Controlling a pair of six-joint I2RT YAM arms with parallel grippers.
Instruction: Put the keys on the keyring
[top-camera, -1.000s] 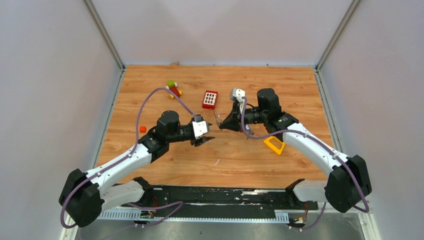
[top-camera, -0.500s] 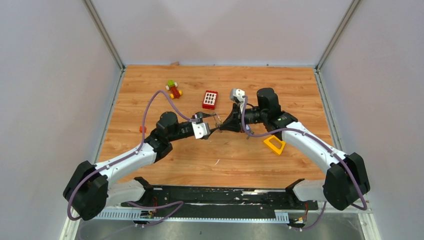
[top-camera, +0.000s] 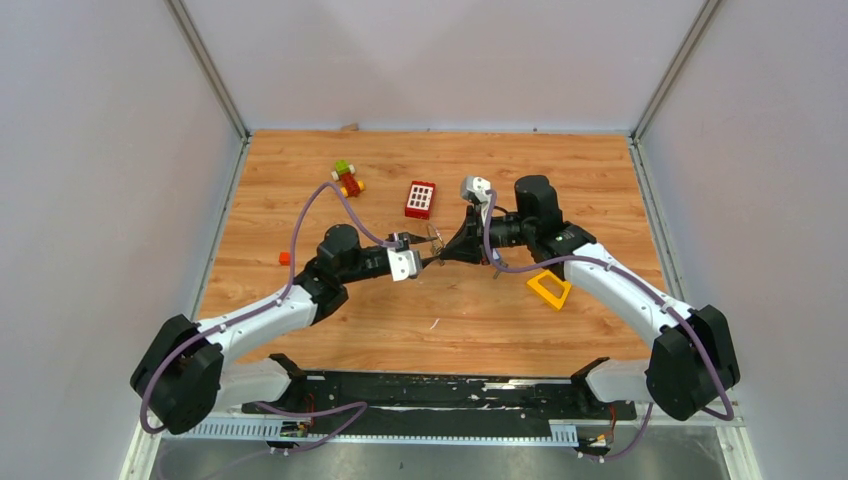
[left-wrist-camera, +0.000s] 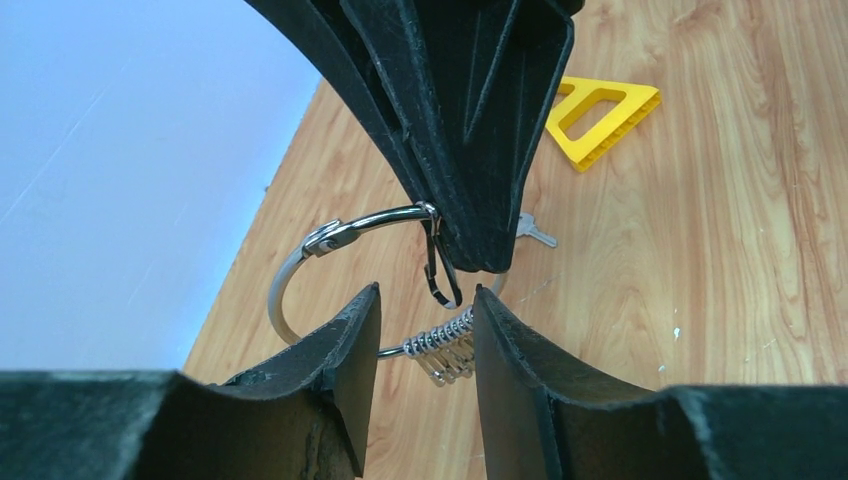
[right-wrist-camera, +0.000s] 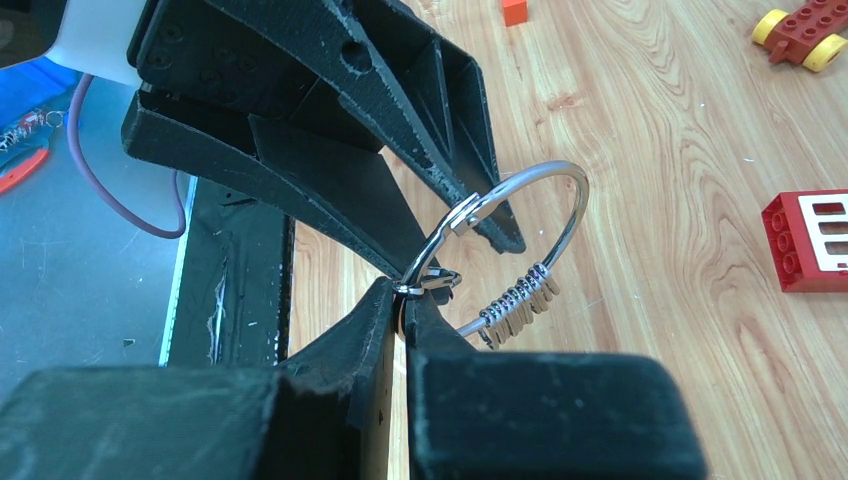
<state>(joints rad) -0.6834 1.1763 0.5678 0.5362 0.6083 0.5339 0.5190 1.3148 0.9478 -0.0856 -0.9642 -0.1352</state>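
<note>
The keyring (left-wrist-camera: 290, 275) is a thin silver wire ring with several small silver clips strung on its lower part. My right gripper (right-wrist-camera: 400, 290) is shut on it at the ring's clasp end and holds it above the table; it also shows in the right wrist view (right-wrist-camera: 575, 215) and the top view (top-camera: 434, 240). My left gripper (left-wrist-camera: 425, 292) is open, its jaws standing either side of the ring's clip section without closing on it. One small silver key (left-wrist-camera: 532, 232) lies on the wood behind the right gripper's fingers. A blue-tagged key is in view.
A yellow triangular block (top-camera: 548, 289) lies right of the grippers. A red brick (top-camera: 421, 199) is just behind them, a small toy car (top-camera: 347, 178) at the back left, and a small orange piece (top-camera: 285, 258) at the left. Grey walls stand on three sides.
My left gripper has moved right and away from the bases to meet the right gripper, and its open jaws now straddle the ring. The right arm has barely moved.
</note>
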